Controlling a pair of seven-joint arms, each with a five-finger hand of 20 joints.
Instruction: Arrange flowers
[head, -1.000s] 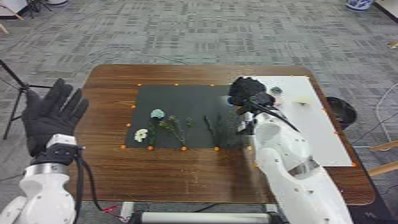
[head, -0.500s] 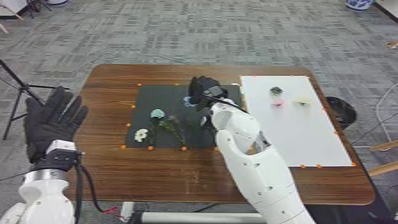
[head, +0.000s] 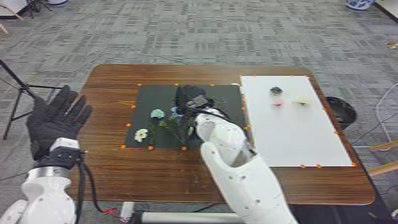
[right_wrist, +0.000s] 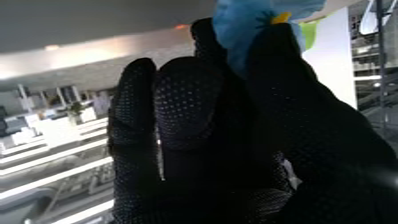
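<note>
"Where's the blue fabric-like flower with the yellow centre?"

"Near the middle of the frame, pinched between the thumb and fingers of the right hand, over the flat dark grey mat."

"And close by?"

"Just left of that hand there's a pale blue-green bloom; below it and further left, a white flower with open petals. Thin green leafy stems lie on the mat too, partly behind the hand. How they cross, I can't tell."

"What's on the white rectangular board, right of centre?"

"Three small blooms, towards its top: a dark bluish one, a pink one just below, and a pale yellow one to the right."

"Both lie on the brown wooden surface, then, little orange markers round their edges. The left hand?"

"Far left of the frame, wide, fingers straight, holding nothing."
</note>
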